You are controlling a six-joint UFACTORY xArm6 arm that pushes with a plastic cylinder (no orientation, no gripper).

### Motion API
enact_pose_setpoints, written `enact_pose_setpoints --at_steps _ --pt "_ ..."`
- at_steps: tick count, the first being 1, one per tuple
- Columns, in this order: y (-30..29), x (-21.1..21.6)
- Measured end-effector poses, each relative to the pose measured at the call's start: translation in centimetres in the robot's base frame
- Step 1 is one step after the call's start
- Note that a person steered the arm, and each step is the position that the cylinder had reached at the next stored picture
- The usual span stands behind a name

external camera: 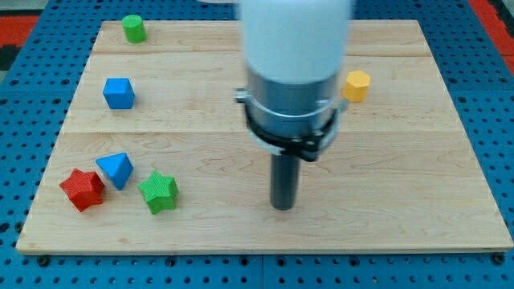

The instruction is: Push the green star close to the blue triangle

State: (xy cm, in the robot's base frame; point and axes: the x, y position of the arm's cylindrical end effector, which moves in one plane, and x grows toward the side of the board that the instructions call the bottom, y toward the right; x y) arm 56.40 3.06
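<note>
The green star (158, 192) lies near the board's bottom left. The blue triangle (116, 168) sits just up and to the left of it, a small gap between them. My tip (283, 206) rests on the board well to the right of the green star, about a quarter of the board's width away, touching no block. The arm's white and grey body above the tip hides the board's upper middle.
A red star (82, 189) touches the blue triangle's left side. A blue cube (119, 93) sits at the left, a green cylinder (133, 28) at the top left, a yellow hexagon (356, 85) at the right of the arm. The wooden board (401, 160) lies on a blue pegboard.
</note>
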Motion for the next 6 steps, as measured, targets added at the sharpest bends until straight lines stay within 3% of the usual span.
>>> enact_pose_setpoints --at_steps 1,2,4,5,6 --pt "-6.1 4.0" --pt "-13.3 2.7" --pt "-16.6 -8.2" --pt "-15.1 -2.0" --pt "-20.0 2.0"
